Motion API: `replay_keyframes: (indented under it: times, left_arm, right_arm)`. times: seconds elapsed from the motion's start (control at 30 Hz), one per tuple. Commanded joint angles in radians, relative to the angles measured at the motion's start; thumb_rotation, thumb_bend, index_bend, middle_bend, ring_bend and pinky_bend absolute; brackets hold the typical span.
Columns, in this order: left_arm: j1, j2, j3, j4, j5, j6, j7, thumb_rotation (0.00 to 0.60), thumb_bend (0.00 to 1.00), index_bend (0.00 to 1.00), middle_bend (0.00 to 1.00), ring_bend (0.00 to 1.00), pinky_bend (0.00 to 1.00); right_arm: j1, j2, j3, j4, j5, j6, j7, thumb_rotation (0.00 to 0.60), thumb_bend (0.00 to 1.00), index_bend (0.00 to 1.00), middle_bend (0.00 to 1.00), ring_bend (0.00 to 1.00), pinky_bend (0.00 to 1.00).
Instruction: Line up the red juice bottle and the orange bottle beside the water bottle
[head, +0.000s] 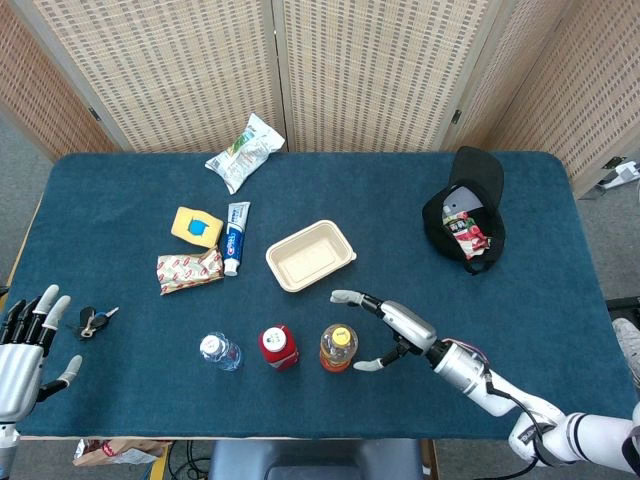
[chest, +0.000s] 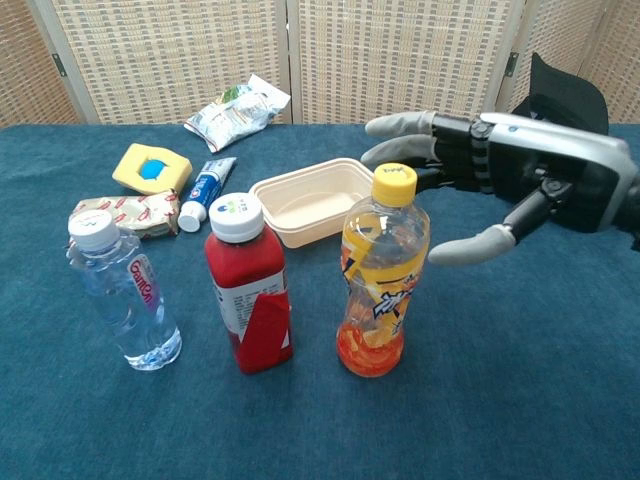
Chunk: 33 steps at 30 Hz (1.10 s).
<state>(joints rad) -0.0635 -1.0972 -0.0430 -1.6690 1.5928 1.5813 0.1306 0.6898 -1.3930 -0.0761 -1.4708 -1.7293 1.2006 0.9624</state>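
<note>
Three bottles stand upright in a row near the table's (head: 560, 300) front edge. Water bottle (head: 218, 351) is at the 9 o'clock end, red bottle (head: 278, 346) in the middle, orange bottle (head: 338, 346) at the 3 o'clock end. Neighbouring bottles stand near each other without touching.

Right hand (head: 395, 330) lies at 3 o'clock of the orange bottle, just beside it and clear of it. Its fingers (chest: 400, 125) are spread apart and hold nothing; the thumb tip points toward the bottle with a gap showing in the chest view.

Left hand (head: 20, 350) hovers at the table's 9 o'clock edge, fingers apart, holding nothing. Keys (head: 92, 321) lie just beside it at 2 o'clock.

At 12 o'clock of the bottle row sits an empty tray (head: 310, 256). At 10 o'clock of the row lie a toothpaste tube (head: 236, 237), a yellow sponge (head: 196, 227) and a red-patterned packet (head: 188, 270). A snack bag (head: 244, 151) lies near the far edge. A black cap (head: 466, 208) sits at 2 o'clock.
</note>
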Motion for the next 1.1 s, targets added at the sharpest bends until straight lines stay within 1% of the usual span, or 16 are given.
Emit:
replay_keyframes:
  times: [0.03, 0.1, 0.17, 0.2, 0.27, 0.3, 0.37, 0.43, 0.6, 0.77, 0.87, 1.1]
  left_arm:
    - [-0.003, 0.0, -0.002, 0.0, -0.002, -0.004, 0.001, 0.6, 0.26, 0.07, 0.0, 0.04, 0.01]
    - [-0.005, 0.0, -0.004, -0.001, -0.004, -0.004, 0.001, 0.6, 0.26, 0.07, 0.0, 0.04, 0.01]
    - [-0.005, -0.002, -0.005, 0.0, -0.005, -0.003, 0.002, 0.6, 0.26, 0.07, 0.0, 0.04, 0.01]
    - [-0.006, -0.004, -0.007, 0.001, -0.004, -0.001, 0.002, 0.6, 0.26, 0.07, 0.0, 0.04, 0.01]
    - [-0.007, -0.01, -0.007, 0.003, -0.003, -0.002, 0.003, 0.6, 0.26, 0.07, 0.0, 0.04, 0.01]
    - [-0.009, -0.013, -0.007, 0.005, -0.001, -0.003, 0.003, 0.6, 0.26, 0.07, 0.0, 0.04, 0.01]
    - [-0.012, -0.021, -0.005, 0.009, 0.003, -0.005, 0.003, 0.6, 0.26, 0.07, 0.0, 0.04, 0.01]
    - [-0.014, -0.027, -0.003, 0.013, 0.007, -0.008, 0.007, 0.6, 0.26, 0.07, 0.0, 0.04, 0.01]
    - [-0.02, -0.045, 0.005, 0.022, 0.017, -0.017, 0.009, 0.6, 0.26, 0.07, 0.0, 0.04, 0.01]
    - [-0.025, -0.064, 0.013, 0.023, 0.026, -0.028, 0.02, 0.6, 0.26, 0.07, 0.0, 0.04, 0.01]
    - [-0.029, -0.072, 0.015, 0.021, 0.03, -0.032, 0.026, 0.6, 0.26, 0.07, 0.0, 0.04, 0.01]
    - [-0.038, -0.078, 0.015, 0.017, 0.042, -0.035, 0.031, 0.6, 0.26, 0.07, 0.0, 0.04, 0.01]
  right_arm:
    - [-0.043, 0.084, -0.01, -0.073, 0.0, 0.05, -0.105, 0.6, 0.08, 0.1, 0.14, 0.08, 0.17]
    - [-0.069, 0.141, -0.013, -0.113, 0.017, 0.064, -0.199, 0.6, 0.1, 0.1, 0.16, 0.08, 0.17]
    - [-0.102, 0.181, -0.009, -0.147, 0.047, 0.087, -0.311, 0.6, 0.14, 0.11, 0.19, 0.08, 0.17]
    - [-0.128, 0.202, -0.006, -0.167, 0.066, 0.105, -0.392, 0.6, 0.15, 0.12, 0.2, 0.08, 0.17]
    - [-0.17, 0.225, 0.0, -0.196, 0.104, 0.138, -0.512, 0.6, 0.17, 0.15, 0.22, 0.09, 0.17]
    - [-0.201, 0.231, 0.007, -0.21, 0.132, 0.167, -0.588, 0.6, 0.18, 0.16, 0.24, 0.1, 0.17]
    - [-0.254, 0.23, 0.016, -0.221, 0.175, 0.217, -0.7, 0.6, 0.2, 0.2, 0.27, 0.13, 0.17]
    - [-0.295, 0.23, 0.018, -0.226, 0.202, 0.256, -0.773, 0.6, 0.22, 0.22, 0.28, 0.14, 0.17]
    - [-0.399, 0.227, 0.003, -0.203, 0.226, 0.348, -0.962, 0.6, 0.23, 0.22, 0.28, 0.14, 0.17]
    - [-0.481, 0.221, 0.002, -0.205, 0.245, 0.417, -1.02, 0.6, 0.23, 0.22, 0.28, 0.14, 0.17]
    - [-0.525, 0.222, 0.003, -0.208, 0.256, 0.445, -1.02, 0.6, 0.23, 0.22, 0.28, 0.14, 0.17]
    - [-0.561, 0.236, -0.003, -0.214, 0.244, 0.42, -0.991, 0.6, 0.23, 0.22, 0.28, 0.14, 0.17]
